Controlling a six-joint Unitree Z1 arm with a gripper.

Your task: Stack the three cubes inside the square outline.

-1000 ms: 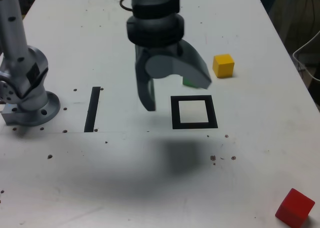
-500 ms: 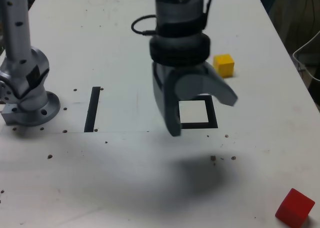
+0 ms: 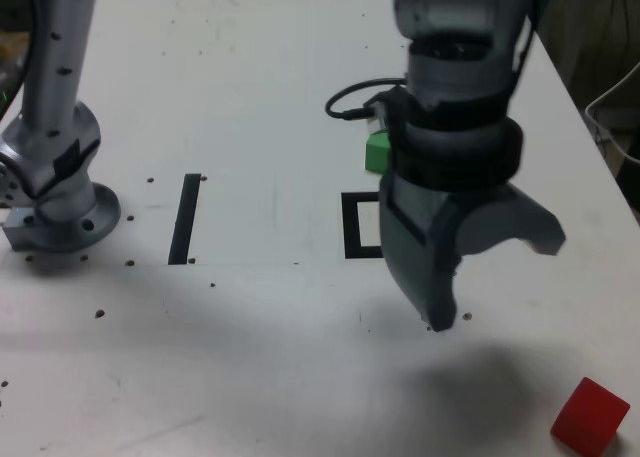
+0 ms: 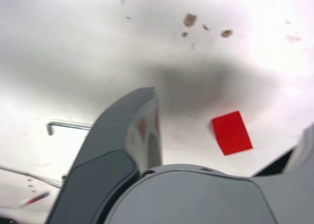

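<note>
While the gripper (image 3: 495, 282) hangs with jaws spread wide and empty, the red cube (image 3: 590, 415) lies well apart from the square outline (image 3: 362, 225), toward the exterior view's lower right. Risk: a descent off-centre over this cube, rotated against the jaws, could clip an edge and knock it away.

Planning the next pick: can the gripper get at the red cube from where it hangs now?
Probably yes. The gripper hangs with its jaws wide open and empty, and the red cube sits alone on bare table toward the exterior view's lower right, with nothing between them.
</note>
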